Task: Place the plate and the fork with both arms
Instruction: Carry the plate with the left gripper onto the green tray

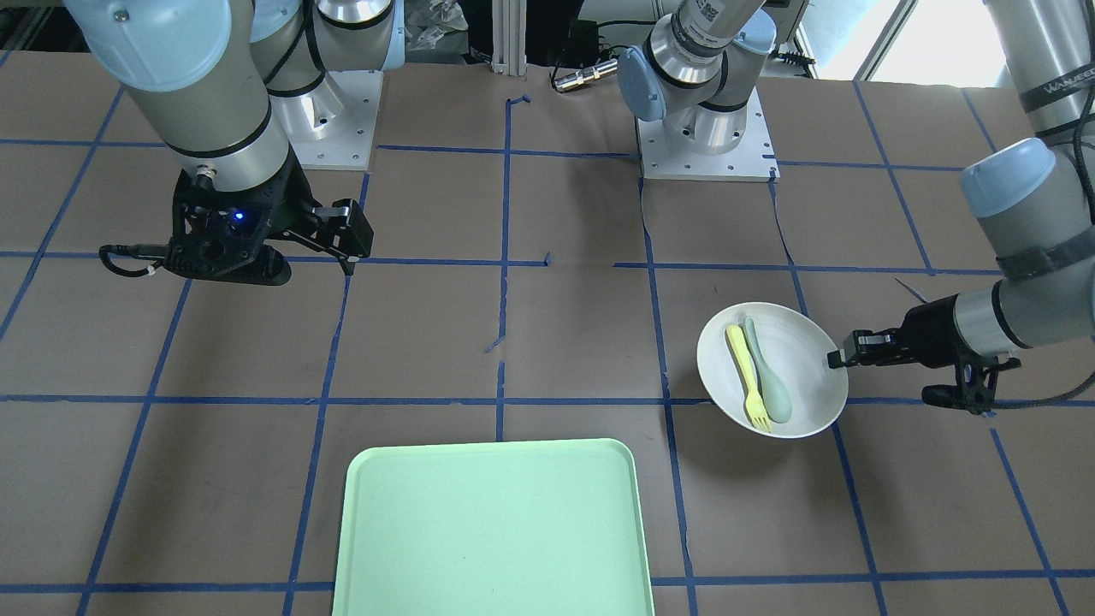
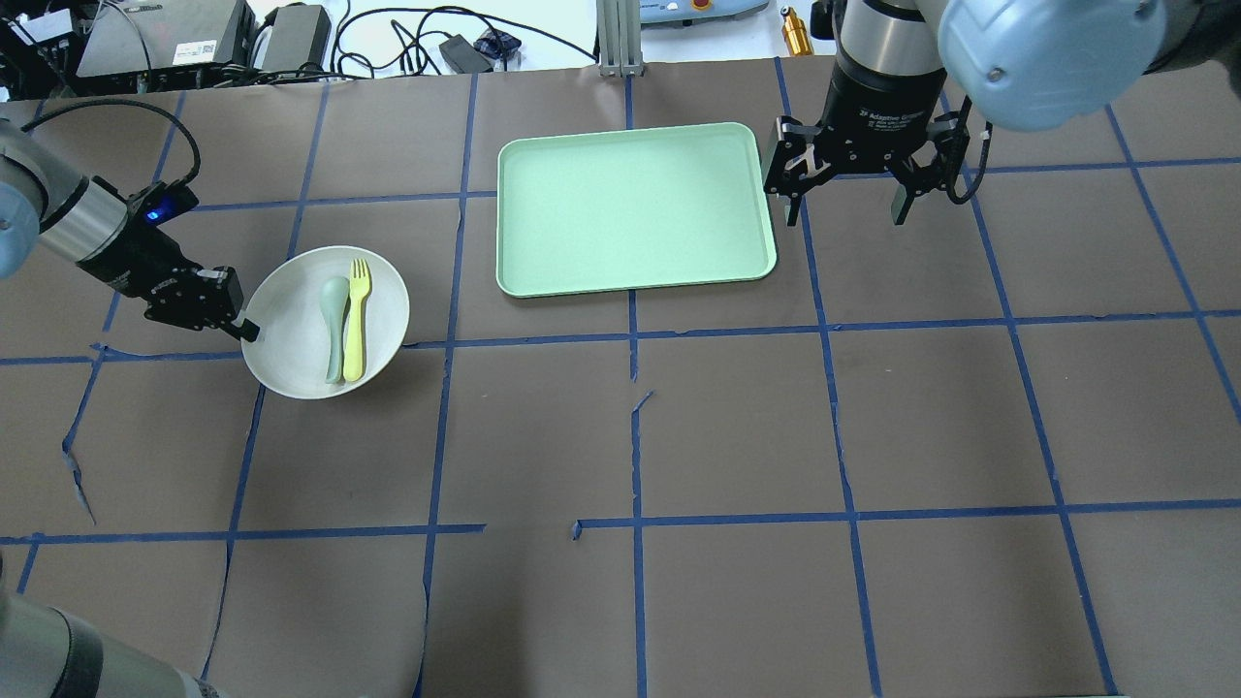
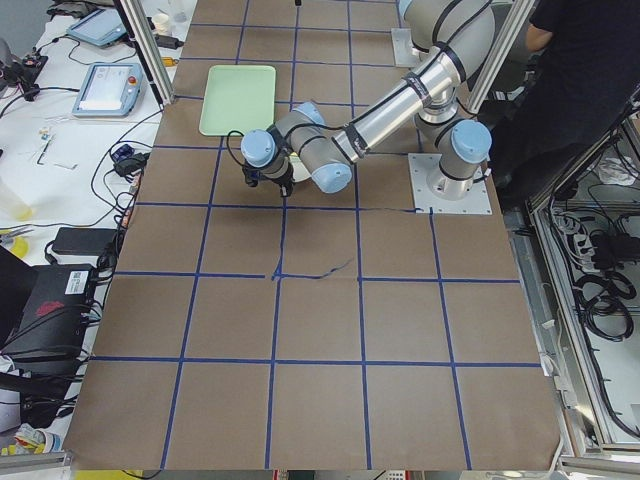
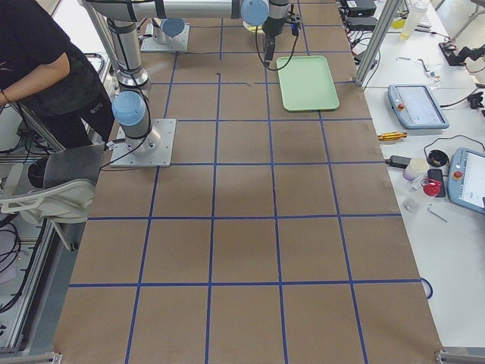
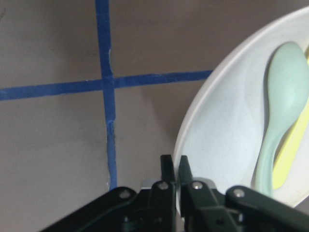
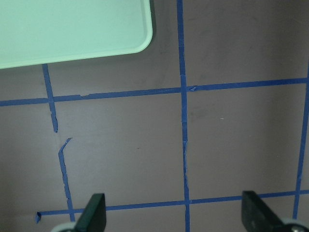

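Observation:
The white plate (image 2: pixel 291 320) is at the table's left, with the yellow fork (image 2: pixel 357 320) and a pale grey-green spoon (image 2: pixel 334 325) lying side by side in it. My left gripper (image 2: pixel 247 330) is shut on the plate's rim at its left edge. The left wrist view shows the two fingers pinching the rim (image 5: pixel 222 130), with the fork (image 5: pixel 289 154) beyond. A shadow under the plate's free side suggests it is held well off the table. My right gripper (image 2: pixel 845 208) is open and empty, hovering just right of the green tray.
The mint-green tray (image 2: pixel 635 281) lies at the far middle of the table with nothing on it; its corner shows in the right wrist view (image 6: pixel 72 29). Blue tape lines grid the brown table. Cables and boxes lie beyond the far edge.

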`<action>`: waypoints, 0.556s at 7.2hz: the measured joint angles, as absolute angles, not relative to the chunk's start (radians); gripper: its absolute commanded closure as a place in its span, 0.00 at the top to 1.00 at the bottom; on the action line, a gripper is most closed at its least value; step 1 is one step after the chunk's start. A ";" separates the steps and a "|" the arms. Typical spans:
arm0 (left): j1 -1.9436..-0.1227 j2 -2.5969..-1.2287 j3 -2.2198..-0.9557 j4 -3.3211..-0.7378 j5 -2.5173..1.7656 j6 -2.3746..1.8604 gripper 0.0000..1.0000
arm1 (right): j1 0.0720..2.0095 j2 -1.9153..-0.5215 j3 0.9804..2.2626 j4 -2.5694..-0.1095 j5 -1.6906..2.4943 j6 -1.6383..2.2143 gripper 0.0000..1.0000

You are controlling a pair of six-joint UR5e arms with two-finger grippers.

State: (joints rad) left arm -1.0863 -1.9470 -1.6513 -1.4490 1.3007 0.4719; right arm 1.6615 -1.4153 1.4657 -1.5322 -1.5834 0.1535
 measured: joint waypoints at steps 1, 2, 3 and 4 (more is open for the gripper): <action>-1.156 -1.970 -1.580 -1.450 1.255 0.393 0.00 | 1.661 -1.415 1.465 -1.532 -1.581 0.153 1.00; -1.244 -2.010 -1.493 -1.447 1.232 0.290 0.00 | 1.661 -1.415 1.466 -1.534 -1.580 0.152 1.00; -1.332 -2.069 -1.403 -1.435 1.223 0.189 0.00 | 1.660 -1.415 1.467 -1.535 -1.578 0.152 1.00; -1.409 -2.136 -1.333 -1.390 1.218 0.100 0.00 | 1.659 -1.414 1.467 -1.533 -1.574 0.153 1.00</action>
State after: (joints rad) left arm -1.4093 -2.1362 -1.3334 -1.3905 1.2183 0.1002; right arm 1.6591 -1.4144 1.4672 -1.5333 -1.5744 0.1529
